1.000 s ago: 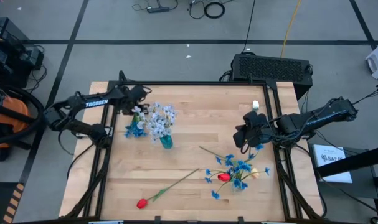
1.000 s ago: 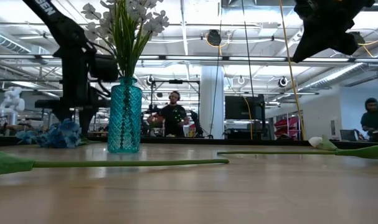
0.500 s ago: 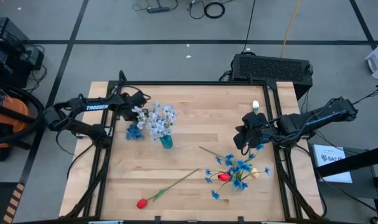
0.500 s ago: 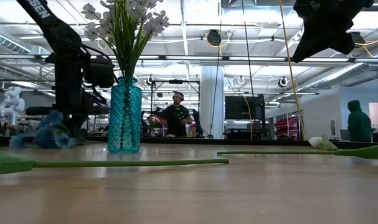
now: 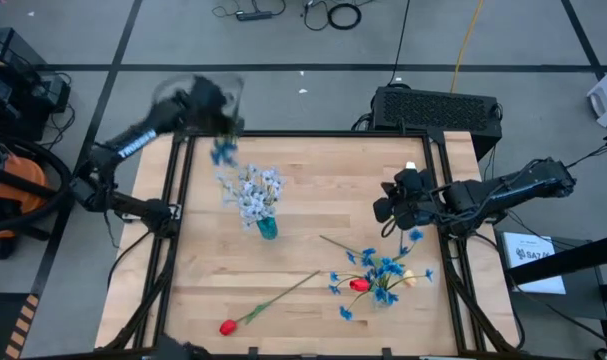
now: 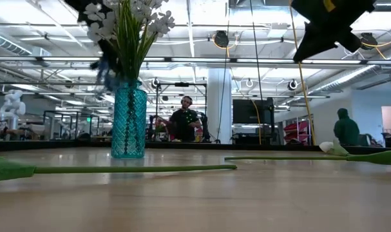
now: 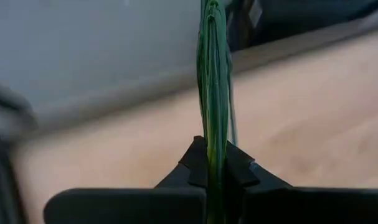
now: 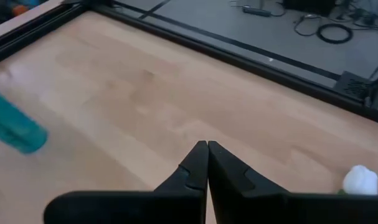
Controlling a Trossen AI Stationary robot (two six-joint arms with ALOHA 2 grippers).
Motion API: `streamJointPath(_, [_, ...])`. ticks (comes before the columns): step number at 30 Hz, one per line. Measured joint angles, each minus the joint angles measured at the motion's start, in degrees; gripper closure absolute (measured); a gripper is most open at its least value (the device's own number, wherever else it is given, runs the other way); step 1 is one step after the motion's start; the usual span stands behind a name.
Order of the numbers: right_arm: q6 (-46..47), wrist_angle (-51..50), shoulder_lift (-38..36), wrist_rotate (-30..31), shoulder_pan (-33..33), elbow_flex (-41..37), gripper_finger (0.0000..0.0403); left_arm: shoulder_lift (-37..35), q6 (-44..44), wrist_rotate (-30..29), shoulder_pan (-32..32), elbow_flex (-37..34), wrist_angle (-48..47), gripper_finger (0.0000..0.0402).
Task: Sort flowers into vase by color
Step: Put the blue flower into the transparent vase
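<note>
A teal glass vase stands on the table left of centre, holding pale blue-white sprays. My left gripper is raised over the table's far left edge, shut on a bright blue spray. My right gripper hovers shut and empty over the right side. Near it lies a heap of bright blue sprays with a red tulip and a cream bud. Another red tulip lies at the near edge. A white bud lies at the far right. My left gripper pinches the bright blue spray's bundled green stems between its two fingers. The stems run straight out ahead from between the fingertips. The spray is lifted clear of the table, its blue heads showing just beyond the gripper in the high view.
The table has a black frame along its left and right sides. A black box sits behind the far right corner. Bare wood lies between the vase and my right gripper. People stand in the room behind.
My left gripper has shut on the bright blue spray that lay on the table left of the vase. It has then risen fast toward the far edge. The spray has come up off the table with it.
</note>
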Motion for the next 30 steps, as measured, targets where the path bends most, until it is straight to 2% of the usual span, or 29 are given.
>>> streamJointPath(2, [-0.22,0.0,0.0,0.03,-1.39,0.0,0.04,0.3,3.17,1.53,1.24,7.92,-0.5,0.0392])
streamJointPath(7, [-2.67,0.68,-0.12,-0.77,-5.89,0.0,0.04,3.58,4.86,10.05,1.84,24.22,-1.12,0.0392])
streamJointPath(12, [-14.77,5.22,-1.05,-7.66,-11.59,0.37,0.04,8.94,1.85,17.93,-4.2,36.53,-1.32,0.0392])
streamJointPath(15, [-26.01,5.17,-1.2,-9.14,-15.33,3.59,0.0401,12.17,0.33,18.7,-9.57,41.92,-1.21,0.0392])
streamJointPath(20, [-50.91,5.46,-1.16,-4.66,-19.41,14.9,0.0402,17.11,-5.59,18.7,-16.46,48.55,0.19,0.0392])
streamJointPath(25, [-78.04,5.48,-1.16,-4.39,-19.64,25.5,0.0399,21.47,-11.54,18.67,-21.38,50.39,5.83,0.0392])
streamJointPath(30, [-100.18,7.55,-1.13,-4.5,-19.6,28.31,0.039,25.19,-15.48,20.24,-25.02,50.47,10.96,0.0392])
